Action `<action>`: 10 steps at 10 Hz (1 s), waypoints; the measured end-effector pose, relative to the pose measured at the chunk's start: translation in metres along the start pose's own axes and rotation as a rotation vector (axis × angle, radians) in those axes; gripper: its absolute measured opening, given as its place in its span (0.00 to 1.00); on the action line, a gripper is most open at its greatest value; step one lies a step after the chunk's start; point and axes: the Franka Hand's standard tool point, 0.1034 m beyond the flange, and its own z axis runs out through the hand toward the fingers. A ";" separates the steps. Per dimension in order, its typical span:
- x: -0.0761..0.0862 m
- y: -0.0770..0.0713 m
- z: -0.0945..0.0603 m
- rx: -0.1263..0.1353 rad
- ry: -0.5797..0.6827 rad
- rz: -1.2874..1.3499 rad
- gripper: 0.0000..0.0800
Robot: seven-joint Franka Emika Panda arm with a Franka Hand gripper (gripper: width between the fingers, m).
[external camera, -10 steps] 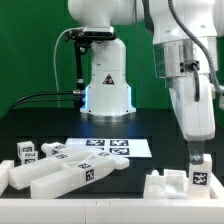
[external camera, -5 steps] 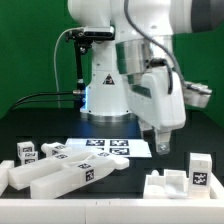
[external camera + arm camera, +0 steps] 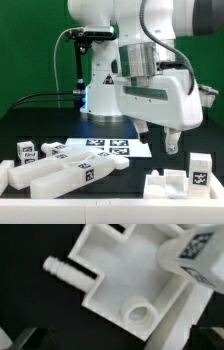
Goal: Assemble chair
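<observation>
Claw point(image 3: 157, 138) spread wide and empty, chair in loose pieces.
The arm point(image 3: 150, 85) fills the middle of the exterior view. A heap of chair parts point(image 3: 60, 172) lies at eight o'clock, a slotted chair panel point(image 3: 165, 185) with its tagged block point(image 3: 198, 172) at four o'clock, and the marker board point(image 3: 108, 147) between them. The claw hangs at three o'clock, near the panel.

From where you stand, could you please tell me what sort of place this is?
Probably a robotics lab test bench: a glossy white robot arm stands on a black tabletop before a green backdrop, with chunky white plastic chair parts bearing black-and-white tags beside a flat white marker board.
</observation>
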 end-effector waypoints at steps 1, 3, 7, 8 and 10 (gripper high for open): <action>0.004 0.014 0.001 -0.012 -0.004 -0.107 0.81; 0.015 0.040 0.003 -0.040 -0.013 -0.441 0.81; 0.016 0.034 0.002 -0.031 0.016 -0.657 0.81; 0.017 0.034 0.002 -0.032 0.015 -0.714 0.81; 0.027 0.055 0.002 -0.054 -0.009 -0.923 0.81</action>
